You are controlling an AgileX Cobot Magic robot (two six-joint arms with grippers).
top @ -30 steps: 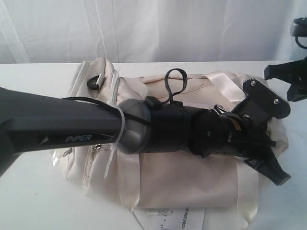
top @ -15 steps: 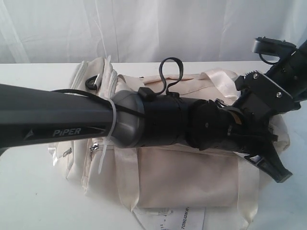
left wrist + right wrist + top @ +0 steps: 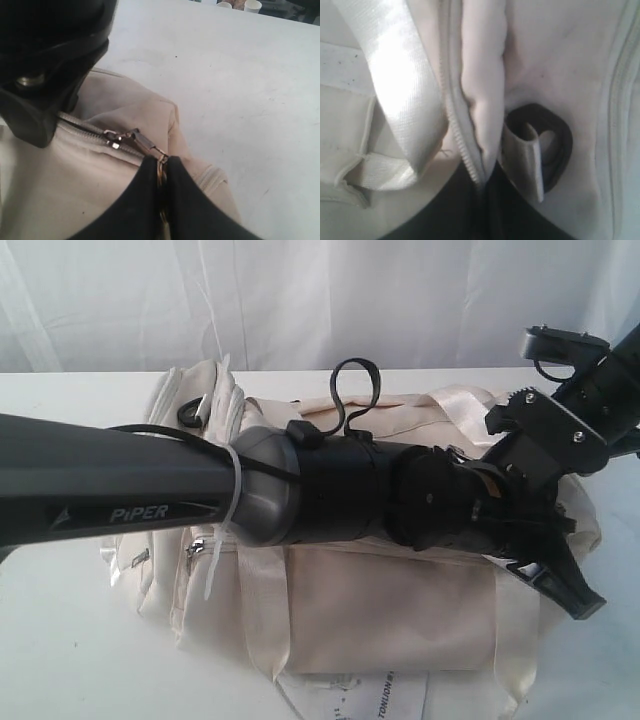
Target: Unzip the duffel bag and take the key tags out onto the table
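Note:
The cream duffel bag (image 3: 390, 610) lies on the white table (image 3: 60, 640) with its grey zipper (image 3: 85, 129) closed. My left arm reaches across the bag to its right end. There the left gripper (image 3: 162, 165) is shut on the metal ring of the zipper pull (image 3: 145, 142). My right gripper (image 3: 482, 172) is shut on a fold of the bag's fabric along a zipper edge, beside a black ring (image 3: 560, 145) and a satin handle (image 3: 405, 95). In the exterior view the right arm (image 3: 600, 380) comes in behind the left wrist. No key tags are in view.
A white printed paper hang-tag (image 3: 360, 695) pokes out under the bag's near side. A white curtain (image 3: 320, 300) hangs behind the table. Two small cups (image 3: 252, 5) stand far off on the table. Bare table (image 3: 240, 75) lies past the bag's end.
My right arm has come in from the far right to the bag's right end, behind the left wrist. The left arm has shifted slightly and still holds the zipper pull.

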